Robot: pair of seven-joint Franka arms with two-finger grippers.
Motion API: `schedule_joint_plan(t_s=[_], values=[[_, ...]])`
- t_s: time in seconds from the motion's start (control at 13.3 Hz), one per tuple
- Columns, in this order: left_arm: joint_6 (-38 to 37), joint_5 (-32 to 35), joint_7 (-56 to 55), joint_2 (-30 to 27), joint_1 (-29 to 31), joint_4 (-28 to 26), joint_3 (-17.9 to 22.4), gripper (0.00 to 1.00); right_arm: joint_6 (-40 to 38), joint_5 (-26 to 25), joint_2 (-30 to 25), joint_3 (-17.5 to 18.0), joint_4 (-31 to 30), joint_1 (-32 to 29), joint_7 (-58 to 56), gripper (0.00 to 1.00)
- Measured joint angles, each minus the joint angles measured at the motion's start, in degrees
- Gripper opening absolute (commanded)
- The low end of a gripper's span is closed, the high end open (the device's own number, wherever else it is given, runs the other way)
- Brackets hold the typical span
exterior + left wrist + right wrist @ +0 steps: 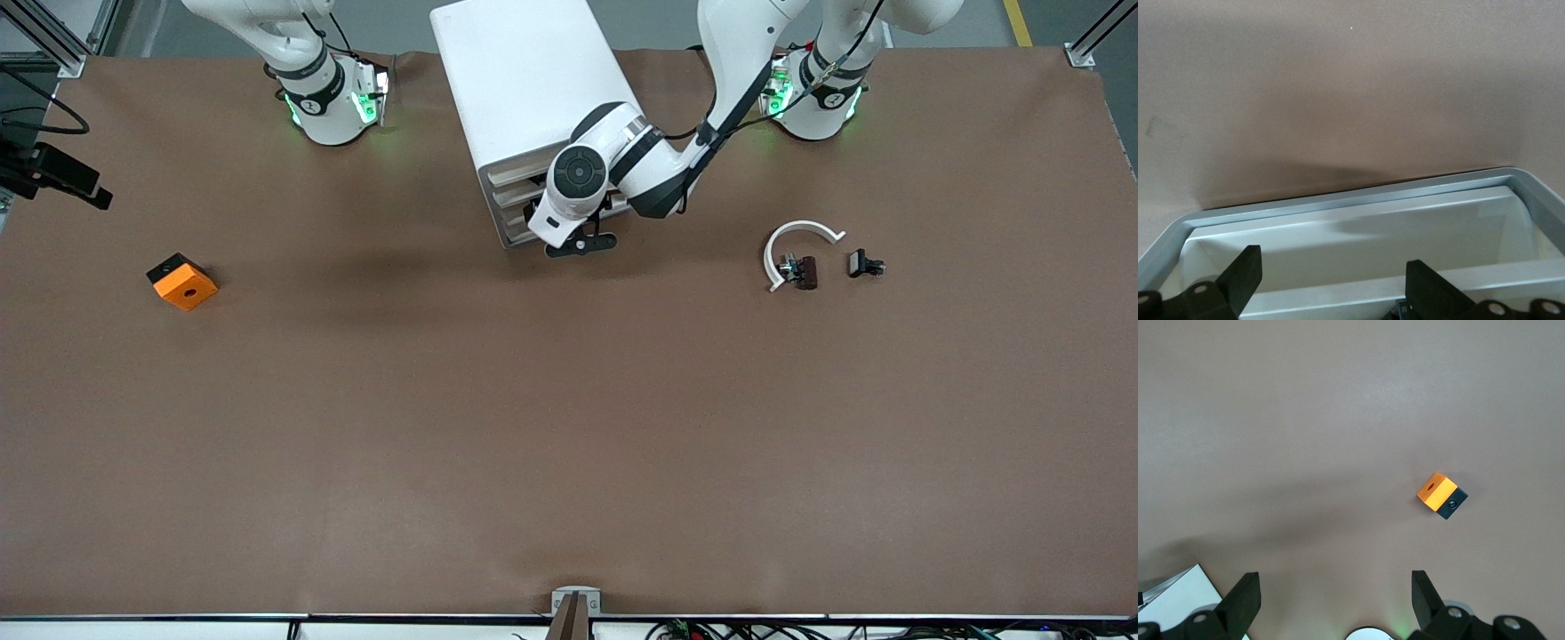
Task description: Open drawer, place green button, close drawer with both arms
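Note:
The white cabinet stands between the two arm bases, its stacked drawers facing the front camera. My left gripper is low at the cabinet's front. In the left wrist view it is open over a shallow white tray drawer, with a pale strip running between the fingertips. I cannot tell which drawer of the stack it is. A small dark blocky part, likely the button, lies toward the left arm's end; no green cap shows. My right gripper is open and empty, high over bare table near its base.
An orange block with a hole lies toward the right arm's end and also shows in the right wrist view. A white curved piece and a dark brown clip lie beside the dark part. The black device seen at the table edge is my right gripper.

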Motion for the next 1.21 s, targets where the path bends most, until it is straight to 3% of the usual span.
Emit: schedule_joint_plan(t_s=[0.38, 0.9, 1.21], values=[[0.8, -0.2, 0.0, 0.0, 4.0, 2.6, 0.1, 1.0, 1.1, 0.0, -0.4, -0.4, 0.1, -0.2, -0.4, 1.0], [0.7, 0.5, 6.7, -2.4, 21.3, 9.7, 0.4, 1.0, 2.7, -0.1, -0.7, -0.7, 1.2, -0.2, -7.8, 1.0], [-0.6, 11.7, 8.4, -7.0, 29.8, 11.3, 0.4, 1.0, 2.8, -0.1, -0.7, -0.7, 1.5, -0.2, -8.9, 1.0]])
